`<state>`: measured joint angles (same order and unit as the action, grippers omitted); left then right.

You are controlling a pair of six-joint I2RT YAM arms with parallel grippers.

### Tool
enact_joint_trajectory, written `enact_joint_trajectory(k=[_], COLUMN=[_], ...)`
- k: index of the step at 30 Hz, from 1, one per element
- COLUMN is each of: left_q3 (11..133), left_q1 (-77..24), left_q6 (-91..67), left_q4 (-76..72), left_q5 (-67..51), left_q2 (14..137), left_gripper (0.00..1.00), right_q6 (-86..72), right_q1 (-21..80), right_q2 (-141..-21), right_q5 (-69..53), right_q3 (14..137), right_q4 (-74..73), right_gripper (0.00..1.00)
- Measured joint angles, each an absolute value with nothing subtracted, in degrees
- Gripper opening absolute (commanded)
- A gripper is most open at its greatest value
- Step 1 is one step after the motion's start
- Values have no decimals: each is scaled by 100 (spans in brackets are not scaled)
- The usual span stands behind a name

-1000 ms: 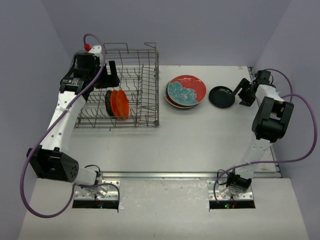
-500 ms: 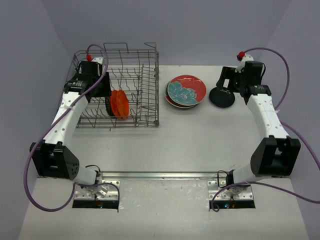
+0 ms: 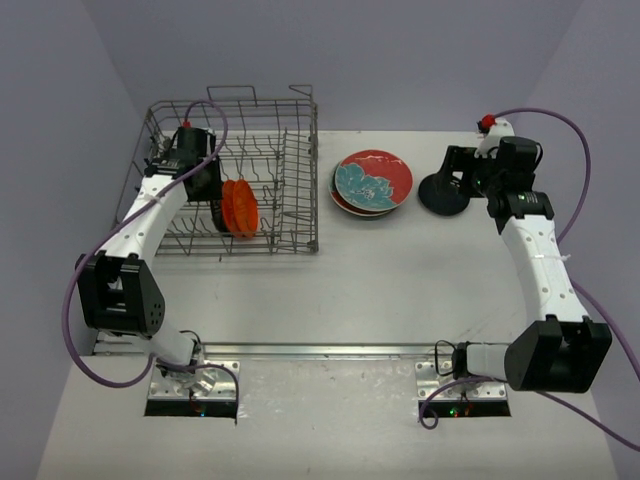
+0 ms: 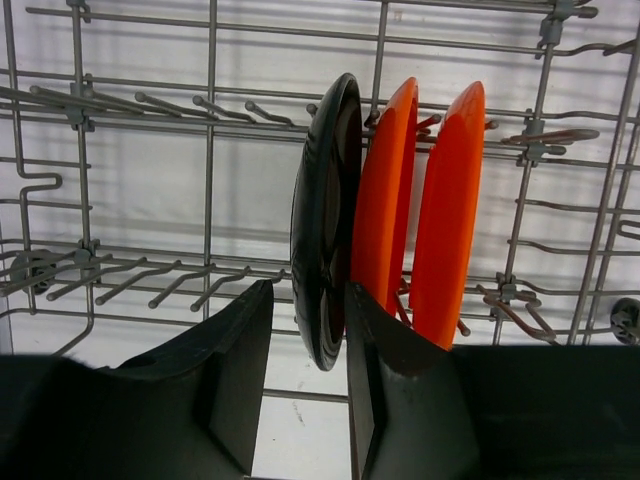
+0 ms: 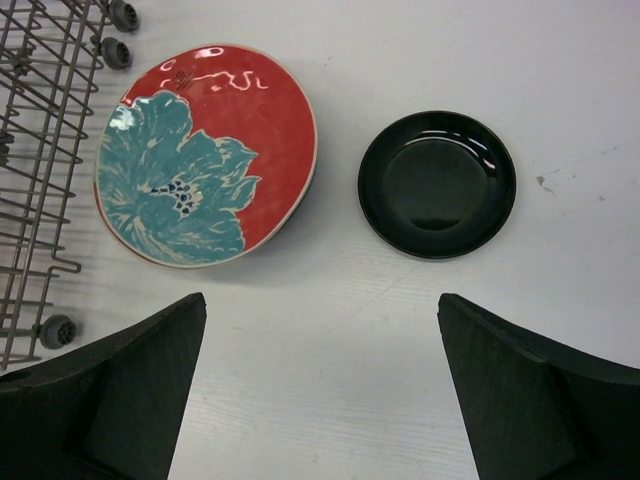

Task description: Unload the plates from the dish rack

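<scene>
**Left arm straddles the black plate in the rack**

A white table (image 3: 380, 290) stands under plain grey walls, with the dish rack (image 3: 298, 190) at its far left. Inside the rack three small plates stand on edge side by side: the racked black plate (image 4: 325, 220), then two orange plates (image 4: 385, 200). The left gripper (image 4: 300, 380) is in the rack. Its fingers are parted either side of the black plate's rim, one in the slot next to the nearest orange plate, and they are not yet clamped. Just right of the rack lies the red floral plate (image 5: 210, 150), and beyond it another black dish (image 5: 437, 185). The right gripper (image 5: 320, 380) hovers there, spread wide and empty. The lift likely has to follow the plate's own plane, straight out between the tines.
</scene>
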<state>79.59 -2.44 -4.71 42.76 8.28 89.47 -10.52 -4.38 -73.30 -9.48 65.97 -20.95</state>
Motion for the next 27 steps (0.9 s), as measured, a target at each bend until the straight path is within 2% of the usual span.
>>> enact_joint_trajectory(k=[4,10,18,27], left_q3=[7959,7961,8338,9955], left_q1=[-231,-231,-233,-262], left_q6=[-460,-366,-192,-21], left_q4=[4267,4189,4468,4950], left_q5=[886,979,1041,1385], left_q2=[9166,9301,9389,9303], left_gripper=[25,0,0,0], right_q6=[-1011,-925,-906,-916], right_q1=[-436,-404,-351,-239], right_q2=[-7203,-7153,-6984,-6969], right_q5=[-1040,-1132,-1408,-1642], right_q3=[6579,6564,6447,6532], right_q4=[-2104,-2105,-2052,-1979], right_gripper=[98,98,98,98])
